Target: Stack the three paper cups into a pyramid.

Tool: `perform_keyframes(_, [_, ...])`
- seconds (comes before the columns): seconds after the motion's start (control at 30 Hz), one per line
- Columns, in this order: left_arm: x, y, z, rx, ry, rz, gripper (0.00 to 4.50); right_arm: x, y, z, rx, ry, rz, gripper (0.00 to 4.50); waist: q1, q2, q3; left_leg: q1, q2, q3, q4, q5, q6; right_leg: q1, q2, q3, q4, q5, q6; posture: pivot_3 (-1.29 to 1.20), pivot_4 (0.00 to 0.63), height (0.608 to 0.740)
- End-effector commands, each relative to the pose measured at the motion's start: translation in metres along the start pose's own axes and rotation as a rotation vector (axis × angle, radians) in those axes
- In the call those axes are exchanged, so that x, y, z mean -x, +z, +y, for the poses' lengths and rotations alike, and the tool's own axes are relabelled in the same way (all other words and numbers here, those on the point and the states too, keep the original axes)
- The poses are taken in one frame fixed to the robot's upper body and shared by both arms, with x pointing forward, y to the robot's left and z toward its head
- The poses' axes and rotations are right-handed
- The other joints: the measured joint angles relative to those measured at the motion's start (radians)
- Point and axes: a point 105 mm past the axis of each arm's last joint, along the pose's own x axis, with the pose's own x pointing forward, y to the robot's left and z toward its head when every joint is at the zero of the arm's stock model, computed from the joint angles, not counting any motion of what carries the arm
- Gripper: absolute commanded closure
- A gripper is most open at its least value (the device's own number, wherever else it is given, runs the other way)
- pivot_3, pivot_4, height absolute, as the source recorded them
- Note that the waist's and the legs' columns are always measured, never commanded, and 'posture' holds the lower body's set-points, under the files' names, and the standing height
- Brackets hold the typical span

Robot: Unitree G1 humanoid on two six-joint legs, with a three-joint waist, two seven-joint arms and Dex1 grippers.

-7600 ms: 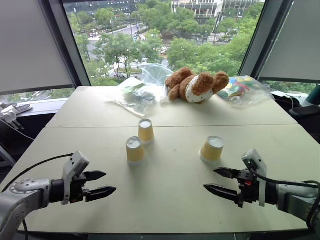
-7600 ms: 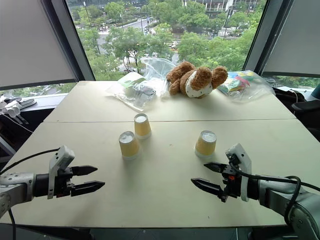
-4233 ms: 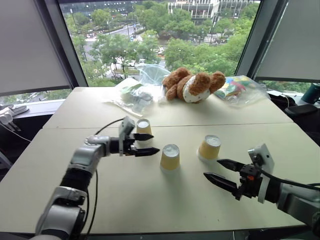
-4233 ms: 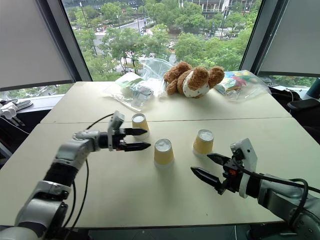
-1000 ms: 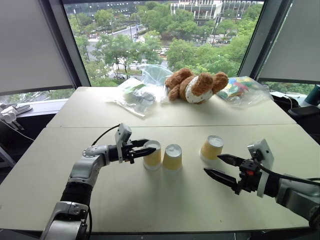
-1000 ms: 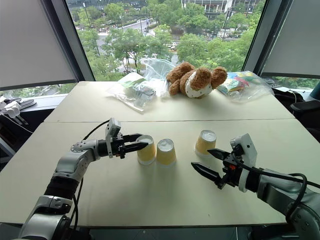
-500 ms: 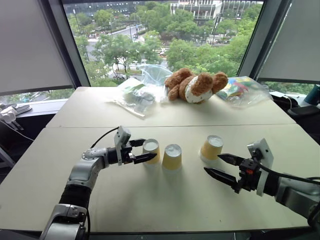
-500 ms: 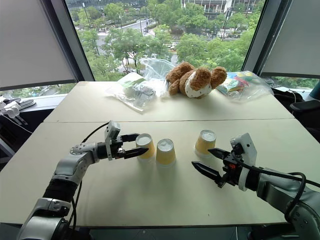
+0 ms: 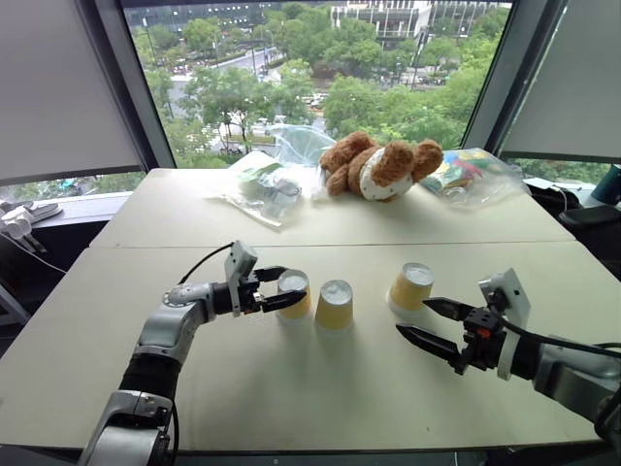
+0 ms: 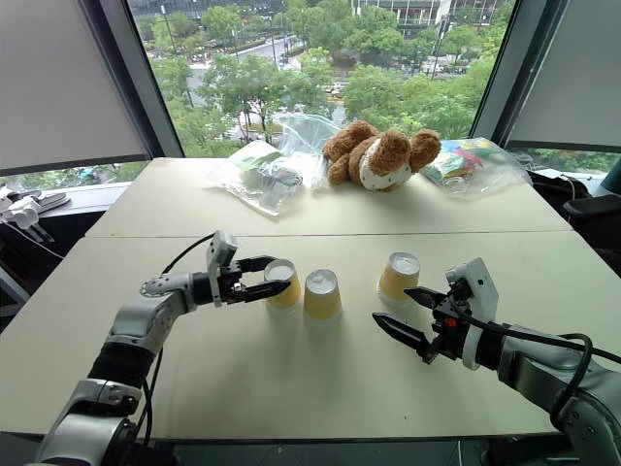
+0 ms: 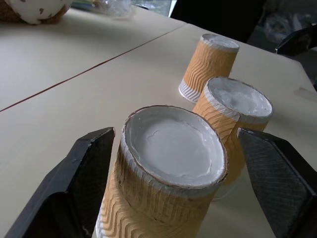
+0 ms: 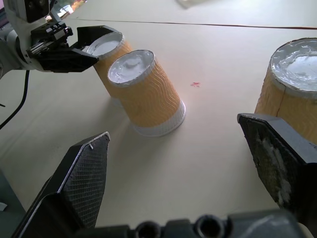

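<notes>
Left gripper [image 9: 281,288] (jaws parted) around cup [image 9: 294,294]

A brown plush teddy bear with a white belly [image 9: 380,167] lay on the far part of the beige surface [image 9: 320,388]. Crumpled clear plastic bags [image 9: 274,177] lay just beside it toward the left, and a clear bag of colourful items [image 9: 468,173] toward the right.

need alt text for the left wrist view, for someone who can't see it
An upside-down yellow paper cup stands between two open black gripper fingers. Two more upside-down cups stand in a row beyond it on a beige table.
</notes>
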Motion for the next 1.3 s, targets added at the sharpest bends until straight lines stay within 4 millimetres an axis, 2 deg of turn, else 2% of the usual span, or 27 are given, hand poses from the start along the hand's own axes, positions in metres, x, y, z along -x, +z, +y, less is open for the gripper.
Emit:
perform_keyframes(0.03, [0.000, 0.010, 0.002, -0.040, 0.003, -0.021, 2.32, 0.001, 0.008, 0.003, 0.027, 0.008, -0.034, 0.00, 0.000, 0.000, 0.000, 0.000, 0.000, 0.000, 0.000, 0.000, 0.000, 0.000, 0.000, 0.000, 0.000, 0.000, 0.000, 0.00, 0.150, 0.740])
perform_keyframes(0.4, [0.009, 0.013, -0.009, 0.029, -0.038, -0.021, 2.32, 0.000, 0.008, 0.002, 0.025, 0.009, -0.035, 0.00, -0.001, 0.000, 0.000, 0.000, 0.000, 0.000, 0.000, 0.000, 0.000, 0.000, 0.000, 0.000, 0.000, 0.000, 0.000, 0.00, 0.150, 0.740])
perform_keyframes(0.73, [-0.005, 0.010, -0.005, 0.033, -0.024, -0.060, 2.32, -0.001, 0.007, 0.003, 0.024, 0.012, -0.035, 0.00, 0.003, 0.000, 0.000, 0.000, 0.000, 0.000, 0.000, 0.000, 0.000, 0.001, 0.000, 0.000, -0.005, 0.000, 0.000, 0.00, 0.150, 0.740])
perform_keyframes(1.0, [-0.009, 0.007, -0.008, 0.071, -0.043, -0.072, 2.32, 0.002, 0.005, 0.004, 0.021, 0.000, -0.031, 0.00, 0.002, 0.000, 0.000, 0.000, 0.000, 0.000, 0.000, 0.000, 0.000, 0.001, 0.000, 0.000, -0.005, 0.000, 0.000, 0.00, 0.150, 0.740])
perform_keyframes(1.3, [0.005, -0.007, -0.006, 0.059, -0.035, 0.003, 2.32, 0.003, 0.005, 0.003, 0.022, -0.008, -0.031, 0.00, 0.000, 0.000, 0.000, 0.001, 0.000, 0.000, 0.000, 0.000, 0.000, 0.001, 0.000, 0.000, -0.005, 0.000, 0.000, 0.00, 0.150, 0.740])
